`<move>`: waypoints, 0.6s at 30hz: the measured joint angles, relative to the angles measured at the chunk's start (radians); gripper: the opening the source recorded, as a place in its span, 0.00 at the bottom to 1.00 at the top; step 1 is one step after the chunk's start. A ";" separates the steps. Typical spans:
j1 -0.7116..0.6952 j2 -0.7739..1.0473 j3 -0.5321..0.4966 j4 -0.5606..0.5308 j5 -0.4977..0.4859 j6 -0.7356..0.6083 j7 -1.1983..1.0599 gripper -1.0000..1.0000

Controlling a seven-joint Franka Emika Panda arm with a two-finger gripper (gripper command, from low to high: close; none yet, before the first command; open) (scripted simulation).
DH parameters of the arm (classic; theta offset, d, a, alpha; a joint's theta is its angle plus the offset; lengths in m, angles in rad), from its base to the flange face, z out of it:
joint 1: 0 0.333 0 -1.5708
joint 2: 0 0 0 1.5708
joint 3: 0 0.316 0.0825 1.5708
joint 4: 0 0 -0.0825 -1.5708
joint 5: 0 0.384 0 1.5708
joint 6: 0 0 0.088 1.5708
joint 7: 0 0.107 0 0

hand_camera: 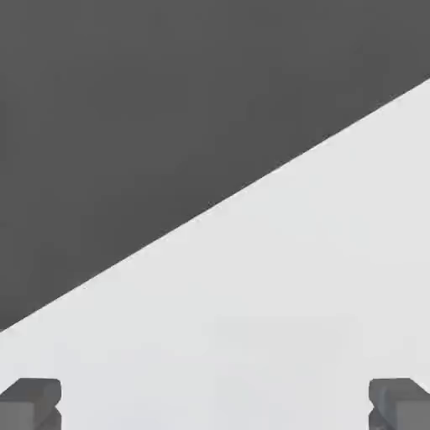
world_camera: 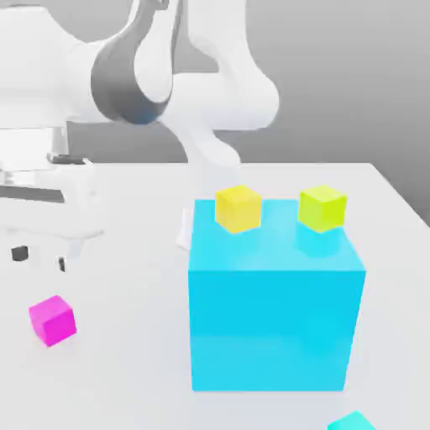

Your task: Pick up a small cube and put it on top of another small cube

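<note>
The magenta cube (world_camera: 52, 320) looks light and rigid, so take it by two opposite flat faces. The hand (world_camera: 39, 257), released and empty, hangs at its 12 o'clock, apart.

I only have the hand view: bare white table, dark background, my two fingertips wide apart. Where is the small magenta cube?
Observer: The small magenta-pink cube sits on the white table, at the exterior view's lower left.
Operator: Where's my gripper relative to it?
Observer: The open gripper hangs above the cube, empty.
Operator: And the target?
Observer: The small lime yellow-green cube is on top of the big cyan block, beside a small yellow cube.
</note>
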 joint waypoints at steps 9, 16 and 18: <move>-0.136 0.262 0.021 -0.054 0.073 0.172 -0.054 0.50; -0.248 0.384 0.163 -0.027 0.213 0.261 -0.159 0.00; -0.247 0.384 0.163 -0.027 0.212 0.260 -0.157 0.00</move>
